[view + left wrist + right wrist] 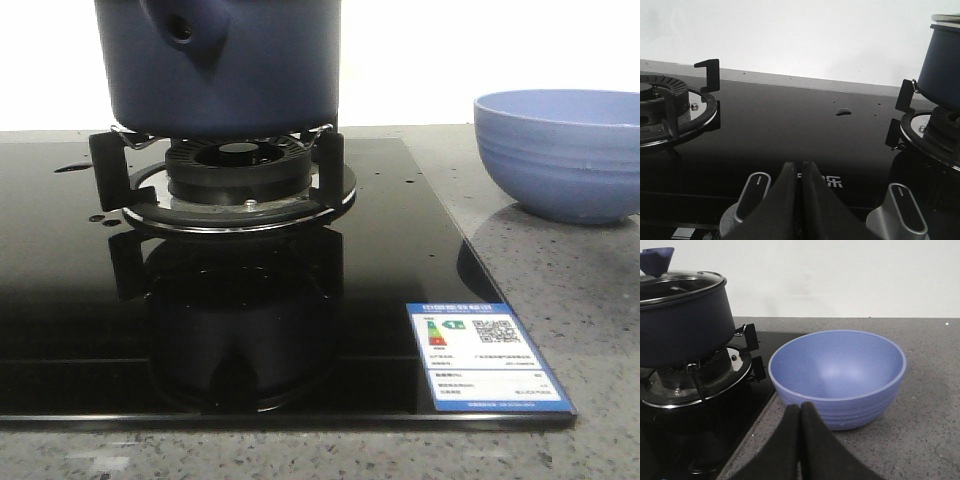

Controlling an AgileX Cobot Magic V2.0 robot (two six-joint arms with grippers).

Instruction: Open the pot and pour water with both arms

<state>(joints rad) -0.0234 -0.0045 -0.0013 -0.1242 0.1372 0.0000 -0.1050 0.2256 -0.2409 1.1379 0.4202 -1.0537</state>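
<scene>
Right hand [799, 440] clenched, empty; left hand [800, 200] likewise. Lidded pot [682, 325] sits at about 10 o'clock from right hand, bowl [837, 377] dead ahead. Right hand looks nearer the pot.

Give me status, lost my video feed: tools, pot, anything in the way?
Left tool shut, empty, over the knobs. Right tool shut, empty, facing the bowl. Pot on burner, lid on. Nothing blocking.
</scene>
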